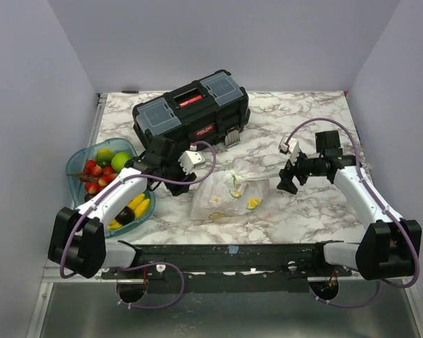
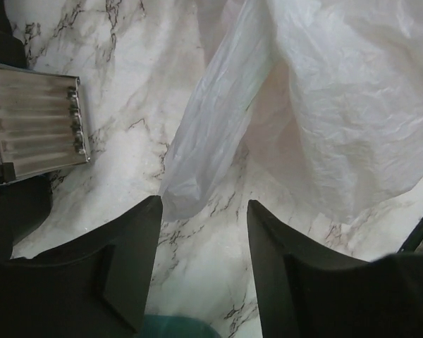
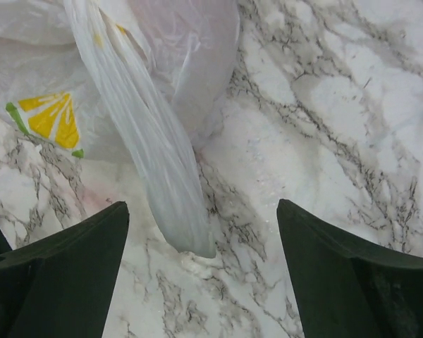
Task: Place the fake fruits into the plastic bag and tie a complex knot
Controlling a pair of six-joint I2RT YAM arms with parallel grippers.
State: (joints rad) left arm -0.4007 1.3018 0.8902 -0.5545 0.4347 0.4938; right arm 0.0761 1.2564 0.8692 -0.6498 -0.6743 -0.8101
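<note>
At the far left, a teal oval plastic tray sits on the white marble-patterned table and holds most of the small glossy plastic fake fruits: green round ones at the back, red ones in the middle, and yellow ones and a dark one at the front, partly under the left arm. Just right of the tray, the left gripper hangs low over the marble with its black fingers parted and nothing between them. A twisted end of the thin, crinkly, translucent whitish plastic bag comes to a stop just ahead of the gap, close by the left finger's tip; whether it touches that tip cannot be told. Behind the gripper stands a black plastic toolbox with grey-blue lids, and its ribbed metal latch shows at the left edge of the left wrist view. The bag lies slumped on the table in the middle, between the two grippers and in front of the toolbox, with a yellow citrus slice edged in green printed on its skin. To its right, the right gripper stands wide open and holds nothing; the bag's other twisted end sticks up off the marble into the gap, clear of both fingers
</note>
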